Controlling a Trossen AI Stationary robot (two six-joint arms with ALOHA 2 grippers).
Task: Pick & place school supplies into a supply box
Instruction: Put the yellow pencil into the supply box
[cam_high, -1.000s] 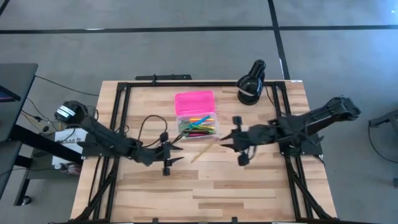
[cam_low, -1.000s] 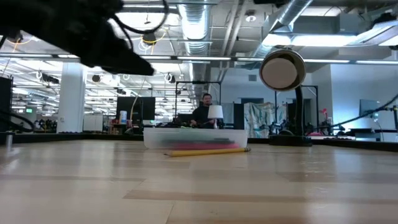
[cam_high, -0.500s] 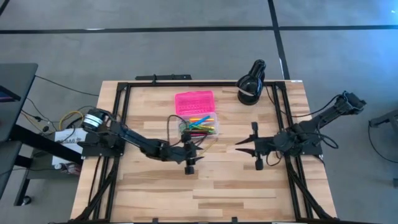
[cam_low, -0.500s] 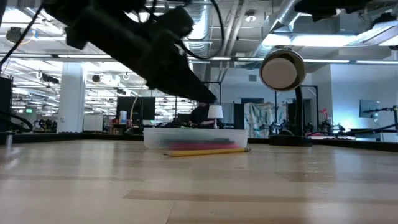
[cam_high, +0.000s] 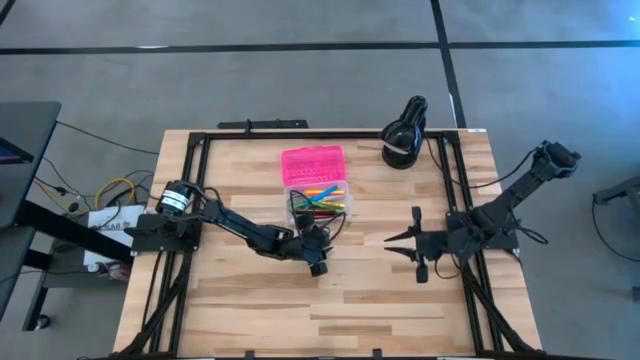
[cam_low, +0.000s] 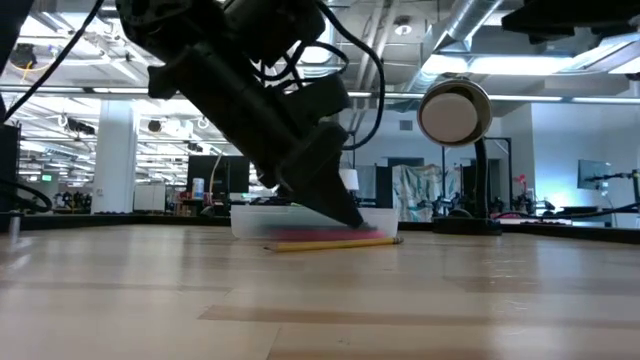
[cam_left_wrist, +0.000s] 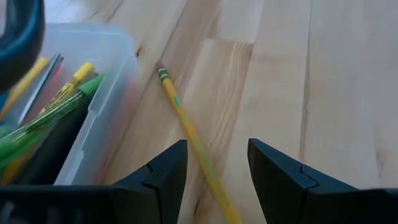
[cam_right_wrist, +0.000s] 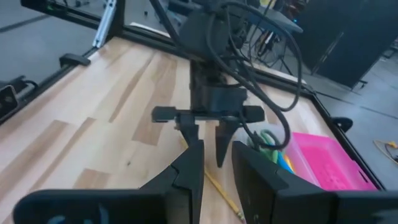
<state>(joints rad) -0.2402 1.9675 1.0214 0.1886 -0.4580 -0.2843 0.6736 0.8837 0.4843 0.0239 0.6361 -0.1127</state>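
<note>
Our left gripper's (cam_left_wrist: 214, 171) fingers stand open over the yellow pencil (cam_left_wrist: 189, 134), which lies on the surface beside the supply box (cam_left_wrist: 106, 81). We judge it light, stiff and prone to roll; we would pinch mid-shaft. Right gripper (cam_high: 400, 240) waits at right, its fingers slightly parted.

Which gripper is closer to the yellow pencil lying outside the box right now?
Left. The left gripper is open right over the yellow pencil, fingers either side of it, beside the supply box. The right gripper hangs well off toward the table's right side.

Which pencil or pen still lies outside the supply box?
The yellow pencil, lying on the bare table beside the supply box; the others are inside it. The left gripper straddles it.
</note>
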